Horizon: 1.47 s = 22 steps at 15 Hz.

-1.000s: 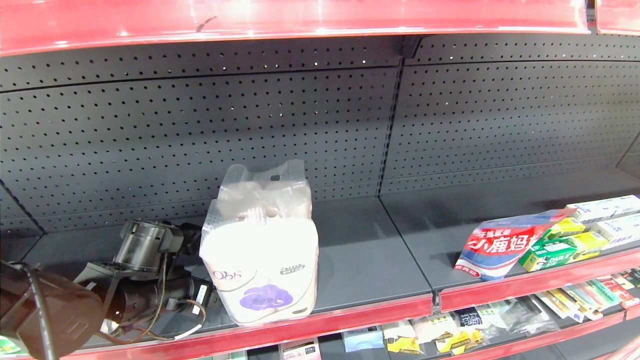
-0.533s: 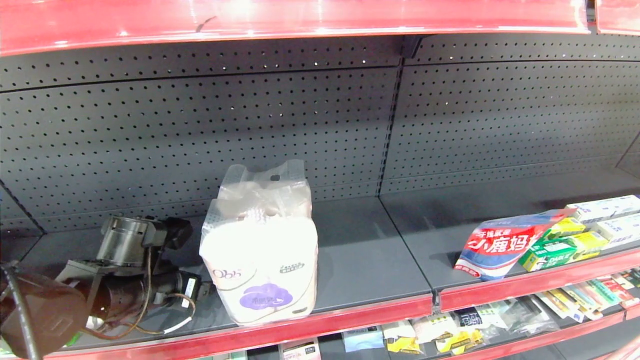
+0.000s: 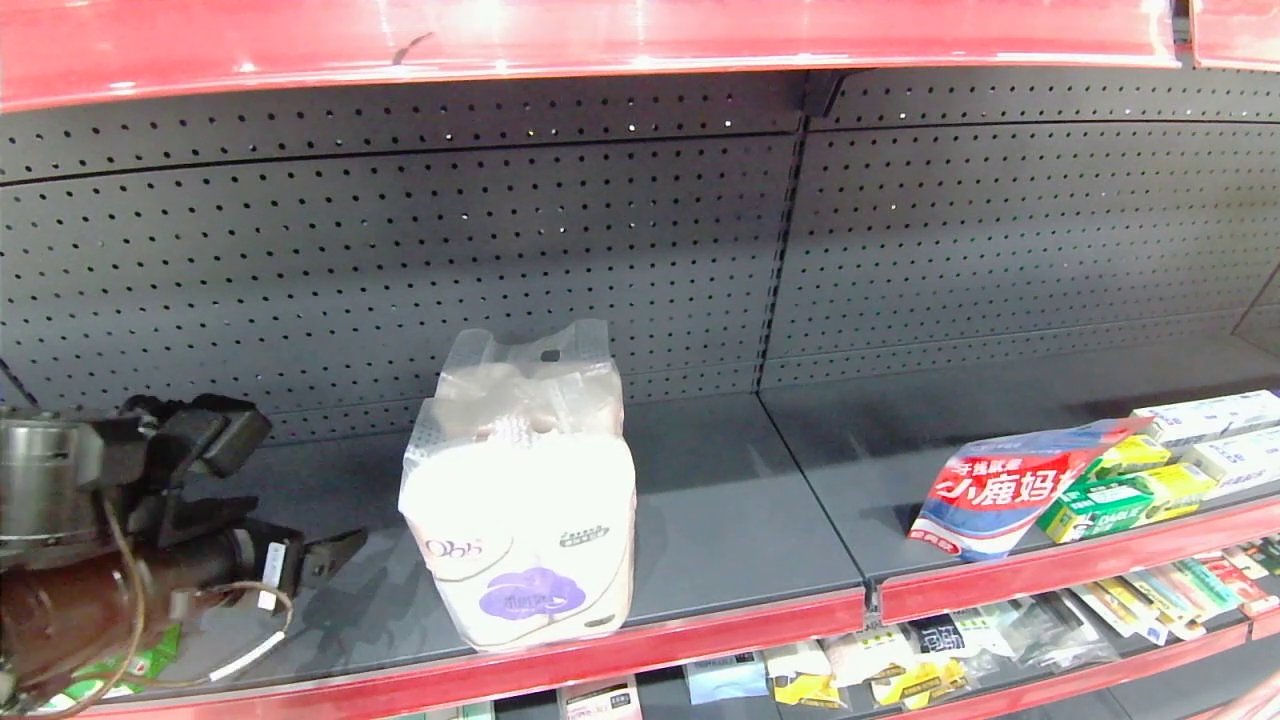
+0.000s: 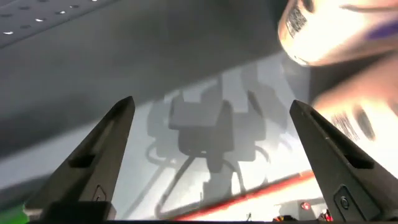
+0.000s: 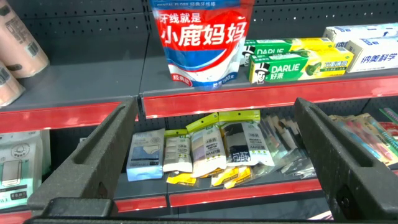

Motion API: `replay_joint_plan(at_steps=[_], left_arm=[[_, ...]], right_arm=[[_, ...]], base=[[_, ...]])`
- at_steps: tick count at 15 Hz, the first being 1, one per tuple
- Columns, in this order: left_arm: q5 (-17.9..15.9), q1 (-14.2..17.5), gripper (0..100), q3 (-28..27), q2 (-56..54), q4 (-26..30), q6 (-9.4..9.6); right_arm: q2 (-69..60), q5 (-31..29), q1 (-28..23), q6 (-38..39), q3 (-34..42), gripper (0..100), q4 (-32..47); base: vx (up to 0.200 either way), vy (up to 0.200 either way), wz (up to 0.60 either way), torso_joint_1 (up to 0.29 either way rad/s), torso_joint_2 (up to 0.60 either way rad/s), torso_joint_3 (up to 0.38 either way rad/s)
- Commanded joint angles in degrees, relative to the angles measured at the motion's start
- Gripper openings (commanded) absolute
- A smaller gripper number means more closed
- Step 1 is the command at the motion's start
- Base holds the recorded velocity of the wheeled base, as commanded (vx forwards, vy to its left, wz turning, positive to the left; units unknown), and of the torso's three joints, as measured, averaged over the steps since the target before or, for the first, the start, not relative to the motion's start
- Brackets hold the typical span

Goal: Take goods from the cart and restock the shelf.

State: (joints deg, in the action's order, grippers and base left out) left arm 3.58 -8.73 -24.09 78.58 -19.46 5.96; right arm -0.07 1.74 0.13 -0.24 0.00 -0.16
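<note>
Item: toilet roll pack (image 3: 520, 540), white rolls in clear film, upright on shelf (image 3: 760, 500), close behind red front lip (image 3: 700, 630), in the left bay.
Top: loose film flap w/ punched carry hole (image 3: 530, 355), stands up behind the rolls.
Handling (est.): light but bulky; soft, dents under squeeze; film prob. slick. Not fragile.
Hold (est.): across the two side faces, low on the roll body, wide span, gentle pressure. Flap is an alt. grip but the pack would swing.
Placement (est.): looks set down and free-standing; no push seems needed.
L gripper (image 4: 212, 104): fingers spread wide, nothing between them, touches nothing. Sits over bare shelf just left of the pack, apart from it.
R gripper (image 5: 216, 104): also spread wide, empty. Faces the shelf front lower down, toward hanging packets (image 5: 205, 149).
Nearby: red-white-blue bag (image 3: 1000, 490) and toothpaste boxes (image 3: 1130, 490) in the right bay, well apart from the pack.
Back: dark pegboard wall (image 3: 400, 280).
</note>
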Motion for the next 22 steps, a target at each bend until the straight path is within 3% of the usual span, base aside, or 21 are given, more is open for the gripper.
replay_joint_plan(at_steps=[1,3,5,8,10,11,12,14,15,17,18,19,21,22], left_arm=[[-3.06,5.04,100,5.02,-21.36,8.38,0.28],[-3.94,6.18,100,7.13,-31.38,12.34,0.28],[-4.20,3.98,100,11.26,-44.57,16.38,2.39],[-4.20,3.89,100,14.95,-57.66,19.10,2.30],[-4.29,3.81,100,18.73,-74.27,27.81,2.30],[-3.94,3.81,100,18.64,-73.57,27.89,2.04],[-2.27,3.72,100,18.90,-73.22,26.66,0.10],[-1.04,3.81,100,19.78,-73.22,25.78,-1.83],[2.30,3.72,100,20.92,-73.22,23.50,-5.08],[9.25,3.81,100,22.59,-73.22,19.72,-7.54],[9.86,3.81,100,22.68,-73.22,19.54,-8.42],[11.45,3.81,100,23.03,-73.22,19.10,-7.72],[12.68,3.72,100,23.65,-73.22,17.61,-8.07],[11.09,3.72,100,24.09,-73.22,15.94,-7.46]], right_arm=[[0.07,0.01,0.04,-0.02,0.00,100,-0.02],[0.07,0.01,0.04,-0.02,0.00,100,-0.02],[0.07,0.01,0.04,-0.02,0.00,100,-0.02],[0.07,0.01,0.04,-0.02,0.00,100,-0.02],[0.07,0.01,0.04,-0.02,0.00,100,-0.02],[0.07,0.01,0.04,-0.02,0.00,100,-0.02],[0.07,0.01,0.04,-0.02,0.00,100,-0.02],[0.07,0.01,0.04,-0.02,0.00,100,-0.02],[0.07,0.01,0.04,-0.02,0.00,100,-0.02],[0.07,0.01,0.04,-0.02,0.00,100,-0.02],[0.07,0.01,0.04,-0.02,0.00,100,-0.02],[0.07,0.01,0.04,-0.02,0.00,100,-0.02],[0.07,0.01,0.04,-0.02,0.00,100,-0.02],[0.07,0.01,0.04,-0.02,0.00,100,-0.02]], base=[[0.000,0.000,0.00,0.000,0.00,0.000],[0.000,0.000,0.00,0.000,0.00,0.000],[0.000,0.000,0.00,0.000,0.00,0.000],[0.000,0.000,0.00,0.000,0.00,0.000],[0.000,0.000,0.00,0.000,0.00,0.000],[0.000,0.000,0.00,0.000,0.00,0.000],[0.000,0.000,0.00,0.000,0.00,0.000],[0.000,0.000,0.00,0.000,0.00,0.000],[0.000,0.000,0.00,0.000,0.00,0.000],[0.000,0.000,0.00,0.000,0.00,0.000],[0.000,0.000,0.00,0.000,0.00,0.000],[0.000,0.000,0.00,0.000,0.00,0.000],[0.000,0.000,0.00,0.000,0.00,0.000],[0.000,0.000,0.00,0.000,0.00,0.000]])
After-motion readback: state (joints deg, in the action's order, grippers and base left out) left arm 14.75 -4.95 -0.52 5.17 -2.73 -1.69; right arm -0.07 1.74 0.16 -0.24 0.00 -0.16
